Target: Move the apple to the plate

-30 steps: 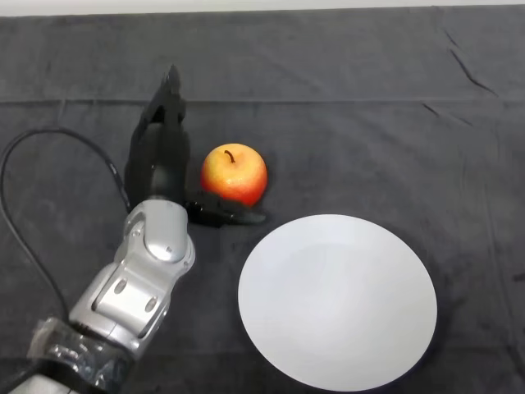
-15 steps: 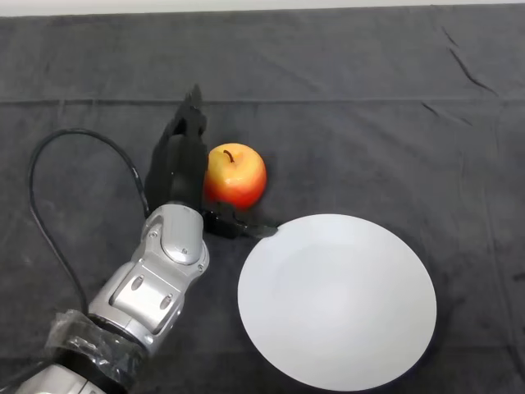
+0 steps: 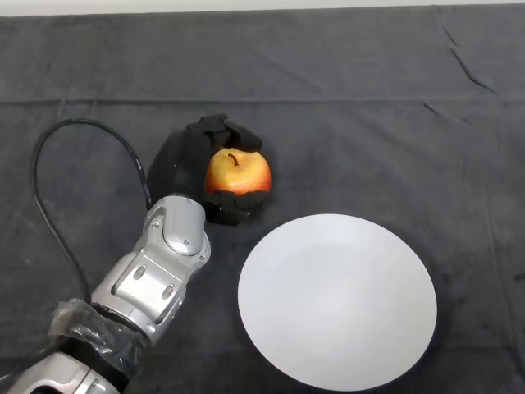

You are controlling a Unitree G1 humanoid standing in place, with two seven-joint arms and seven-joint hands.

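Note:
A red and yellow apple (image 3: 239, 172) with a dark stem sits on the dark cloth, left of and beyond the white plate (image 3: 337, 300). My left hand (image 3: 182, 163) is against the apple's left side. Its fingers (image 3: 232, 131) curl over the apple's far top and its thumb (image 3: 239, 199) curls under the near side. The hand is shut on the apple. The apple is a short way from the plate's upper left rim. The silver-grey arm (image 3: 160, 271) comes in from the lower left.
The dark cloth (image 3: 394, 139) covers the whole table, with creases across the back. A pale strip of the table's far edge (image 3: 262, 5) shows at the top.
The hand moved right against the apple, then its straight fingers curled over the apple's top and the thumb closed under its near side. The apple has barely shifted.

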